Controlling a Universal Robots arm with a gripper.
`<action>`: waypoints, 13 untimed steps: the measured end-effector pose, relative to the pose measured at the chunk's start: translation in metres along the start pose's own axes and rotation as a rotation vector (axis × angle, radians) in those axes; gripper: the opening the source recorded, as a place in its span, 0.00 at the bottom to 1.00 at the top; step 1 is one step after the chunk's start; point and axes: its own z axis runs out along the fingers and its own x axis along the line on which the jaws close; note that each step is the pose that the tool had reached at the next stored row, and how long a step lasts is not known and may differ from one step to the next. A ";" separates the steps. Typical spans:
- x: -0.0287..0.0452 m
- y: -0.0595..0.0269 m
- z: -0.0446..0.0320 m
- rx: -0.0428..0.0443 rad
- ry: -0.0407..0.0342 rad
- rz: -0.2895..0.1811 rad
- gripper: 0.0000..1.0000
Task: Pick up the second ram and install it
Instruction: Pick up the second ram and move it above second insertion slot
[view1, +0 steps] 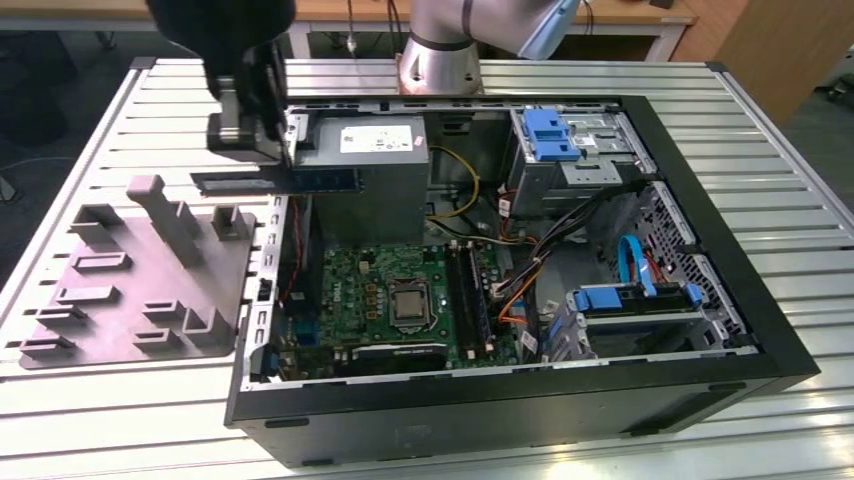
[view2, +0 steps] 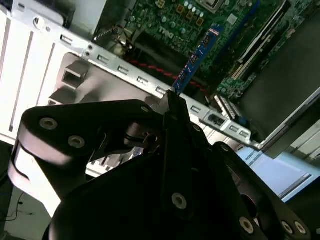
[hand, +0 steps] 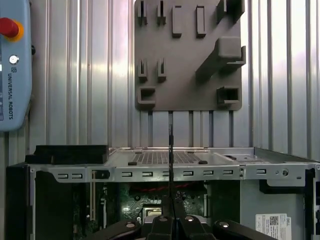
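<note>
One open computer case is counted at the centre of the exterior view. Inside it, one green motherboard and one processor socket are counted. One power supply is found at upper centre. Two blue drive brackets are counted (the lower bracket sits at lower right). One grey fixture plate is counted at left. One second ram is clamped by one gripper.

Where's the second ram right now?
The second ram is in the gripper, over the case wall on the exterior view's left, beside the power supply.
</note>
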 end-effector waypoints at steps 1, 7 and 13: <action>-0.0001 -0.0045 0.0000 0.0000 0.0000 0.000 0.11; -0.0005 -0.0319 -0.0002 -0.0005 0.0001 0.000 0.11; -0.0009 -0.0591 -0.0002 -0.0008 -0.0002 0.000 0.11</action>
